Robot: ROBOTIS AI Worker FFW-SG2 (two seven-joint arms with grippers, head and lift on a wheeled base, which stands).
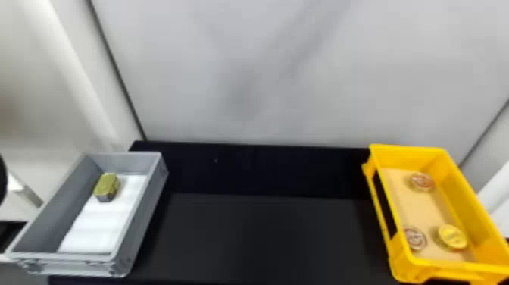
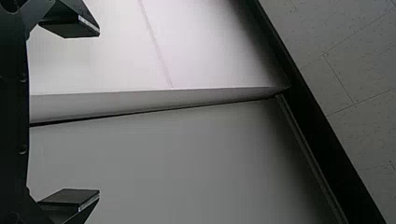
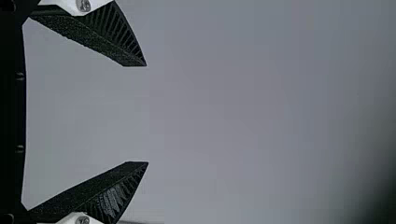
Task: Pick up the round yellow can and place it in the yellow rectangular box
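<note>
The round yellow metal can point(image 1: 452, 237) lies in the yellow rectangular plastic box point(image 1: 456, 189), lower right of the head view; the black left gripper point(image 2: 99, 114) and black right gripper point(image 3: 147, 114), wide open and empty, should avoid its rim.

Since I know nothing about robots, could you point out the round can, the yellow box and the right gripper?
Round can point(image 1: 452, 237): head view, on its yellow lid.
Yellow box point(image 1: 401, 158): head view, inside of its far wall.
Right gripper point(image 3: 147, 114): right wrist view, midway between its fingertips.

Round yellow can point(image 1: 452, 236), inside yellow box point(image 1: 403, 158)
</note>
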